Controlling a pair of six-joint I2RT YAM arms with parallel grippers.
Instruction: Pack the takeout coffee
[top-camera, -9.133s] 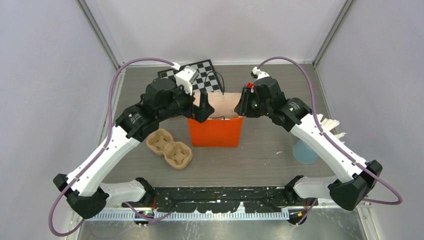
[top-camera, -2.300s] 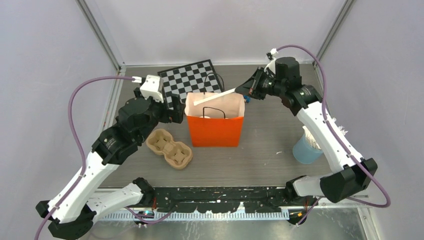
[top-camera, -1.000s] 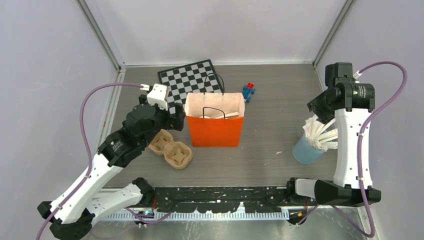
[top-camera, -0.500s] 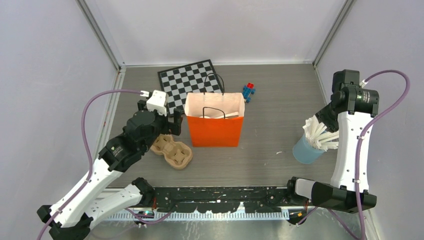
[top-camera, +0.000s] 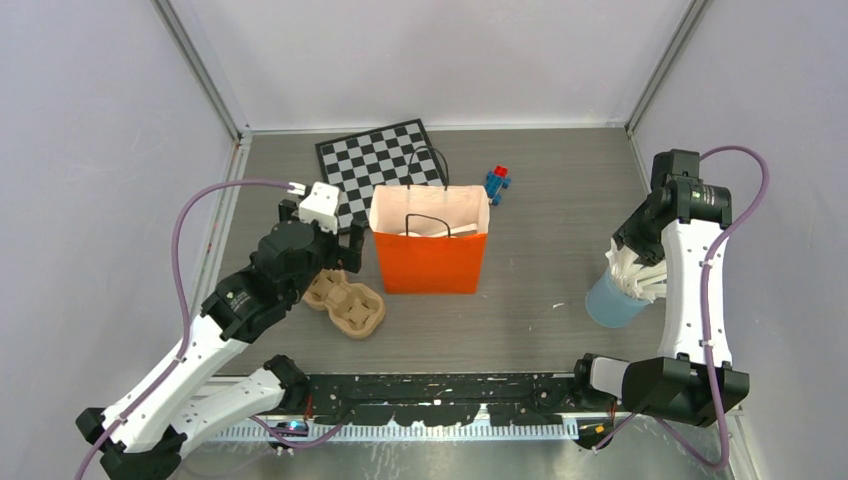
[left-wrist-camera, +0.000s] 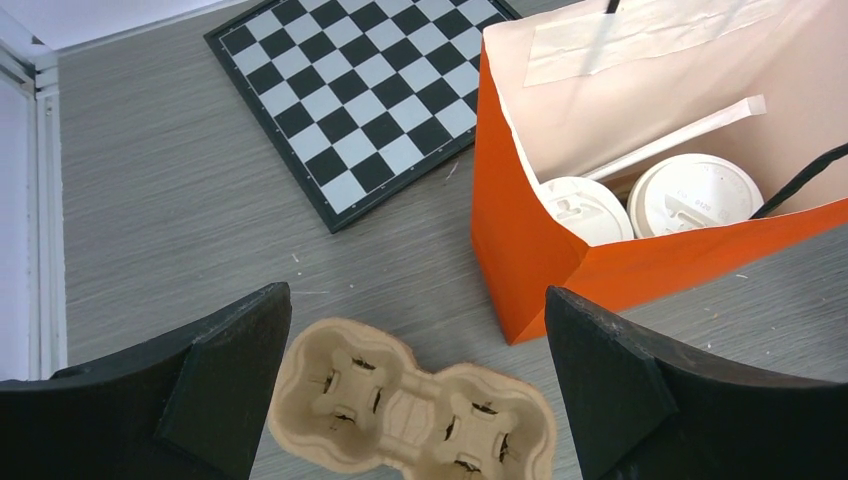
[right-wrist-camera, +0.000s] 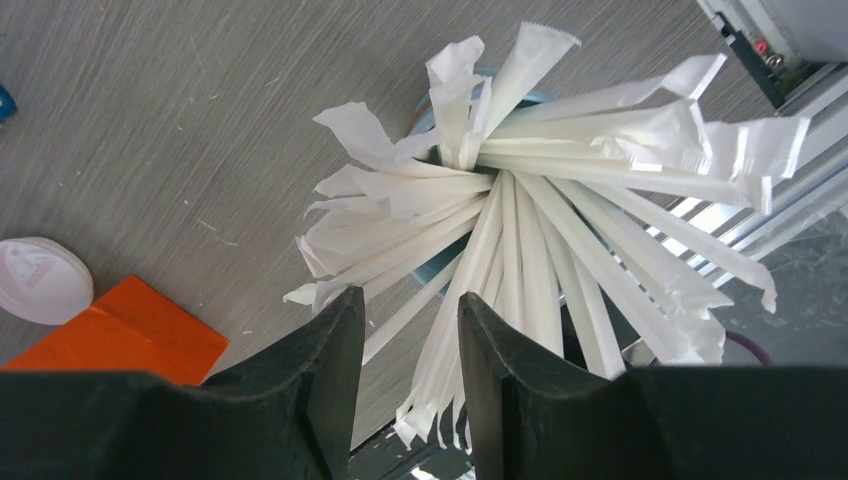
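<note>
Two takeout coffee cups stand inside the orange paper bag (top-camera: 430, 265); only their white lids (left-wrist-camera: 585, 210) (left-wrist-camera: 695, 195) show, with a wrapped straw (left-wrist-camera: 680, 135) lying over them. One lid (right-wrist-camera: 40, 280) and a bag corner (right-wrist-camera: 130, 335) show in the right wrist view. My left gripper (top-camera: 345, 245) (left-wrist-camera: 415, 295) is wide open and empty, just left of the bag and above the tan pulp tray (left-wrist-camera: 400, 410). My right gripper (top-camera: 628, 252) (right-wrist-camera: 405, 305) hangs over the bunch of wrapped straws (right-wrist-camera: 520, 200), its jaws a narrow gap apart and holding nothing.
The straws stand in a pale blue tumbler (top-camera: 605, 303) at the right edge. A chessboard (top-camera: 375, 160) lies behind the bag, and a small red and blue toy (top-camera: 497, 182) is beside it. The empty pulp tray (top-camera: 345, 300) lies left of the bag.
My right arm dropped a straw into the bag, swung right to the tumbler and has now come down onto the straws. My left gripper let go of the bag's edge and drew back over the tray.
</note>
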